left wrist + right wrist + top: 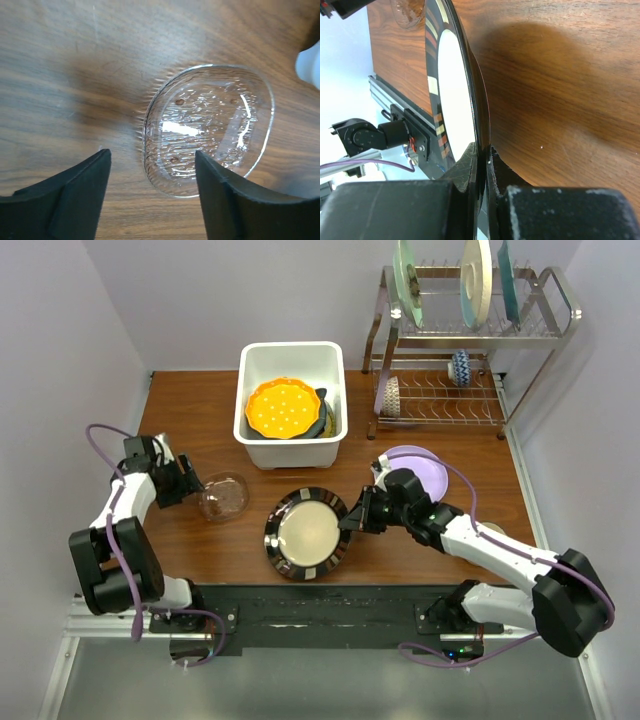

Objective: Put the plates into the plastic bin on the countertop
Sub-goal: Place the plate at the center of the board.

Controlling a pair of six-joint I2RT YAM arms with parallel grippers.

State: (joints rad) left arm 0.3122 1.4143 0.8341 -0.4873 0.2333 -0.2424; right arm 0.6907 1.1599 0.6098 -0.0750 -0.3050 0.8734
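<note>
My right gripper (352, 521) is shut on the right rim of the black-rimmed striped plate (307, 533), which sits over the countertop (450, 455) in front of the white plastic bin (291, 360). In the right wrist view the plate (451, 95) stands edge-on between my fingers. My left gripper (192, 486) is open, just left of the clear glass plate (224, 497); in the left wrist view the glass plate (210, 127) lies ahead of the open jaws. The bin holds the orange dotted plate (285, 407) over darker plates. The lilac plate (425, 468) lies behind my right arm.
A metal wire dish rack (470, 340) stands at the back right with three large plates on its top shelf and two small patterned pieces on its lower shelf. A black rail (320, 600) runs along the near edge.
</note>
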